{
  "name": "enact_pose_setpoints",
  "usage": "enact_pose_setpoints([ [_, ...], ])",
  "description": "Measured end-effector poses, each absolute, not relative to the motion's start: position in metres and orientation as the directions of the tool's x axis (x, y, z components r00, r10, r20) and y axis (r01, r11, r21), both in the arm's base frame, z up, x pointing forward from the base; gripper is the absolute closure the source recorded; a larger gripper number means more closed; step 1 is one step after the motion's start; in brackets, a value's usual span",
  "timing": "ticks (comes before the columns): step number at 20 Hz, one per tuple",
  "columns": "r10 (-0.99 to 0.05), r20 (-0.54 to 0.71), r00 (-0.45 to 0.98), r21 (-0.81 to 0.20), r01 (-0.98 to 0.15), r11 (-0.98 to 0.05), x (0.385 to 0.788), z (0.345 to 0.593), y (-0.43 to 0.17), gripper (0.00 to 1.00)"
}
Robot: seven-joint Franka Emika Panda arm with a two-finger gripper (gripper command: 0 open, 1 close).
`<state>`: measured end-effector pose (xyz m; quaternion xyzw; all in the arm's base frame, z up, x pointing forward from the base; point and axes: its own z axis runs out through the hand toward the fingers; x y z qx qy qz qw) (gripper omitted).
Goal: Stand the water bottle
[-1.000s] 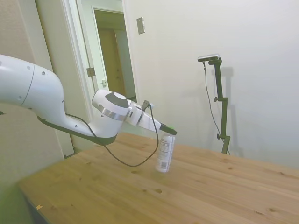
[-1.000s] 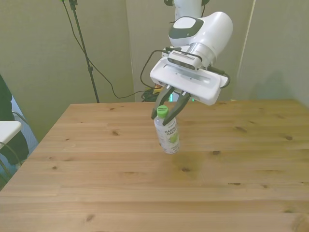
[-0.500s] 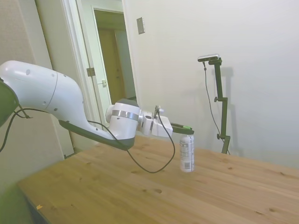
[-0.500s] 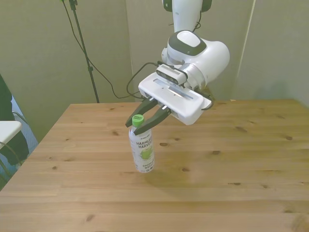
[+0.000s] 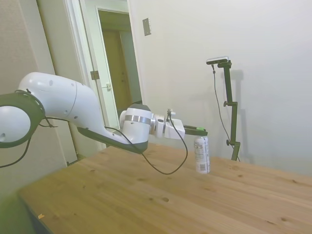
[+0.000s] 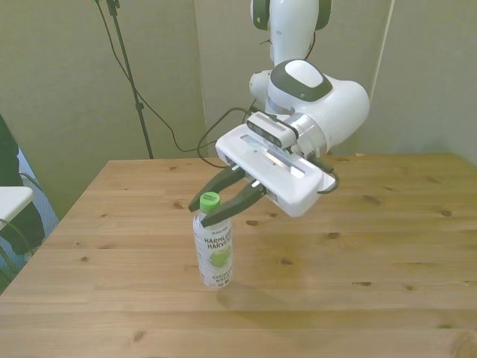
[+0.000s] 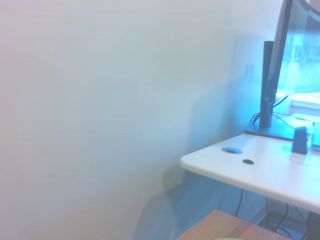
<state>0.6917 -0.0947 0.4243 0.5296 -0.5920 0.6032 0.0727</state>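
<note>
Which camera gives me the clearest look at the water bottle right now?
The front view: the water bottle stands upright, label and green cap plain, gripper at the cap. The side view shows it smaller. The wrist view shows almost none of it.

The gripper (image 6: 211, 206) reaches out level, fingers closed about the green cap of the water bottle (image 6: 212, 250), which stands upright directly below it; bare table (image 6: 358, 253) lies on every side of the gripper; only the bottle stands beneath it, blocking descent.
</note>
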Motion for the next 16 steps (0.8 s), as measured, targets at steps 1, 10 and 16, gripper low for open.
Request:
enact_pose_setpoints([
  [1,-0.545,0.724,-0.423,-0.636,-0.714,-0.292,0.694,0.421,-0.091,1.00],
  [10,-0.573,0.704,-0.420,-0.659,-0.687,-0.305,0.716,0.419,-0.080,1.00],
  [16,-0.581,0.698,-0.419,-0.666,-0.678,-0.311,0.725,0.418,-0.073,1.00],
])
